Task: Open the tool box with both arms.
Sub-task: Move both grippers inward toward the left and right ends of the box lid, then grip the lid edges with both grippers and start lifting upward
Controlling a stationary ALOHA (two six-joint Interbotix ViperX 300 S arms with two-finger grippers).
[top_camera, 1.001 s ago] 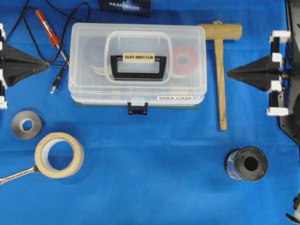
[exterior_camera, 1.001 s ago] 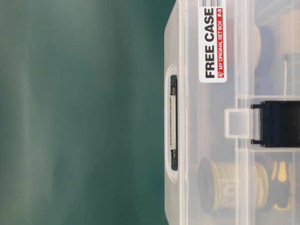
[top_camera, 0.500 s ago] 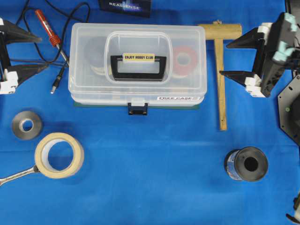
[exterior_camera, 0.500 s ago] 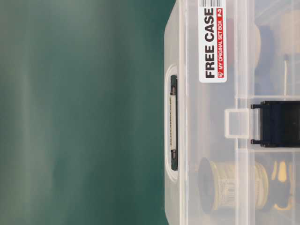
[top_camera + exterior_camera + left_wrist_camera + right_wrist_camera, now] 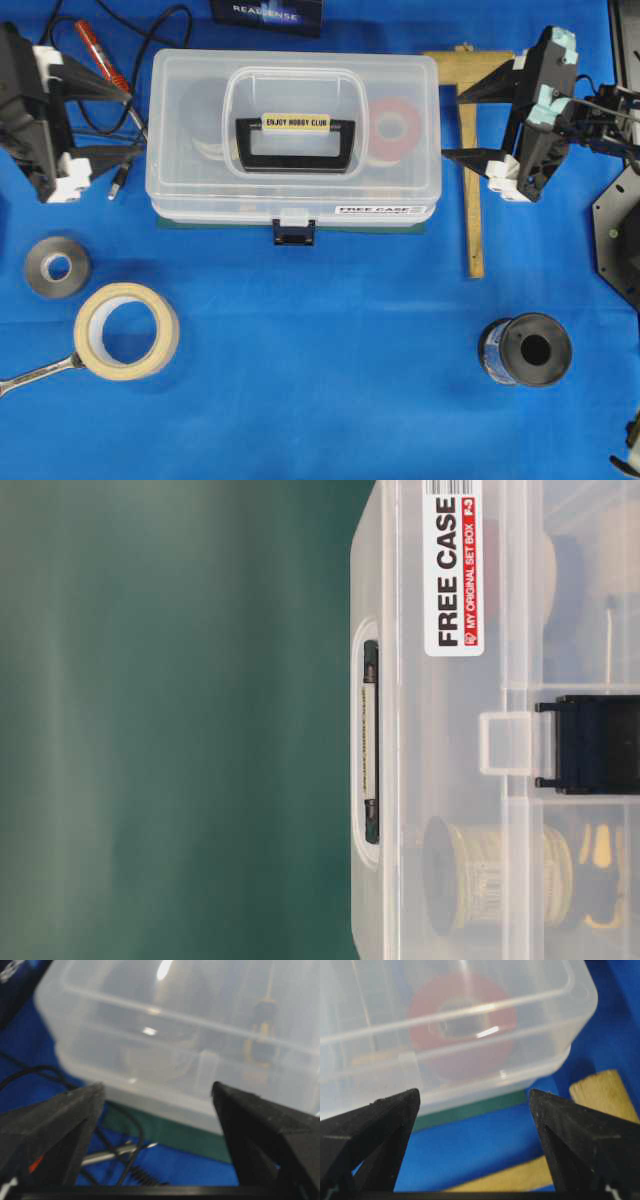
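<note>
Well, both grippers open — left gripper (image 5: 118, 124) at tool box (image 5: 292, 140)'s 9 o'clock over cables (image 5: 130, 150); right gripper (image 5: 462, 125) at 3, above wooden mallet (image 5: 470, 150). Contents blurry thru lid.

The tool box (image 5: 292, 140) is seen to be of clear, glossy plastic, with highlights on its lid; its handle (image 5: 295, 145) is black plastic; the mallet (image 5: 471, 150) is of pale, matt wood; the table cover (image 5: 320, 380) is a matt blue cloth; the gripper fingers (image 5: 580, 1135) are shown as black with a grainy, matt surface; the wrench (image 5: 35, 375) is shiny metal.
</note>
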